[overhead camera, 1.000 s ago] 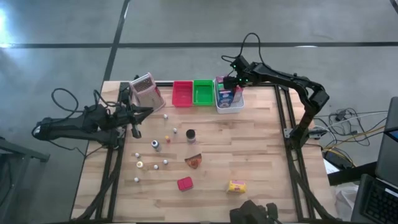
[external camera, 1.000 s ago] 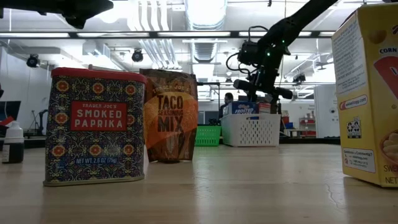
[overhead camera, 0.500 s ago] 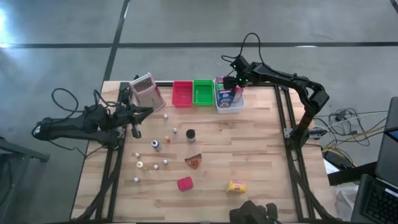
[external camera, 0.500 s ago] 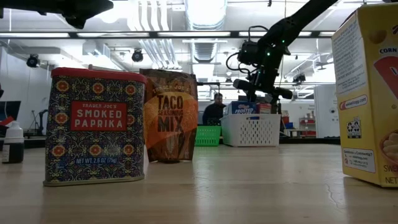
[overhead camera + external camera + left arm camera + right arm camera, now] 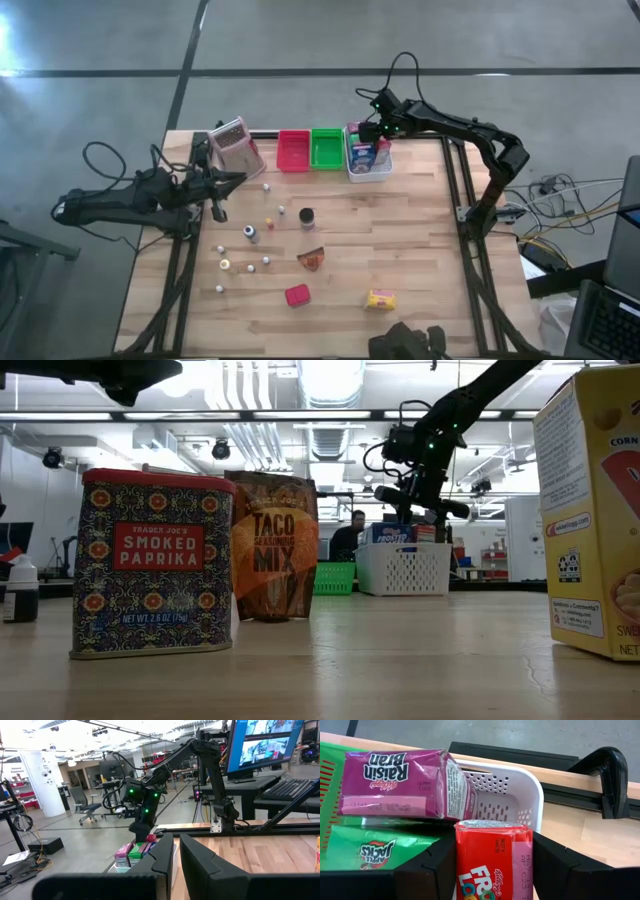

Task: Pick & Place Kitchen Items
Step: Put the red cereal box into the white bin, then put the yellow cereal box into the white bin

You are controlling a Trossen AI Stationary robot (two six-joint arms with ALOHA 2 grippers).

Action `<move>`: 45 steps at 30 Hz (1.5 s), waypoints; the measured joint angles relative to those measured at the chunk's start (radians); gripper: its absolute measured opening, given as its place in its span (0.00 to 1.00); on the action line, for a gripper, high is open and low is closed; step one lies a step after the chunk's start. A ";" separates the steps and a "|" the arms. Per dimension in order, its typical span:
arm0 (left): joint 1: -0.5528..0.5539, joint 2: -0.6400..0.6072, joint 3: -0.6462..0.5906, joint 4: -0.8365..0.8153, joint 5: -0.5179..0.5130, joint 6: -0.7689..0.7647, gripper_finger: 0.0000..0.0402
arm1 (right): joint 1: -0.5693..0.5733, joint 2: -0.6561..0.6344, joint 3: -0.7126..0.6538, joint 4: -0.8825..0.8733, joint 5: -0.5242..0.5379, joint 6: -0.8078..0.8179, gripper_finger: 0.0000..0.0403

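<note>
The right hand (image 5: 492,865) grips a red box (image 5: 492,857) between its fingers, held over the white basket (image 5: 520,795) at the far edge of the surface (image 5: 420,240). In that basket lie a purple box (image 5: 402,782) and a green box (image 5: 380,852); the low view shows a blue box (image 5: 392,533) standing in it too. Beside the basket sit a green tray (image 5: 326,149) and a red tray (image 5: 293,151), one of each.

The left hand (image 5: 238,180) is closed and empty, hovering over the surface's left edge near a grater-like thing (image 5: 236,147).

The surface is pale butcher-block wood. Loose on it: one dark jar (image 5: 307,217), one orange-brown wedge (image 5: 312,260), one red tin (image 5: 297,295), one yellow box (image 5: 380,299), and about eight tiny pale bottles (image 5: 245,265) scattered left of centre.

Beyond lies a grey floor (image 5: 300,40). The low view shows a workshop with ceiling lights and one person (image 5: 350,532) behind the basket; the left wrist view shows a monitor (image 5: 262,745) and an office chair (image 5: 85,807)
</note>
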 joint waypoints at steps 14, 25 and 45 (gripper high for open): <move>0.000 0.000 0.000 0.000 0.000 0.000 0.10 | 0.002 -0.002 -0.001 0.000 0.000 -0.002 0.56; 0.000 0.000 0.000 0.000 0.000 0.000 0.10 | 0.005 -0.020 0.004 -0.008 0.000 -0.016 0.55; 0.000 0.000 0.000 0.000 0.000 0.000 0.10 | 0.025 -0.161 0.005 -0.018 0.000 -0.064 0.50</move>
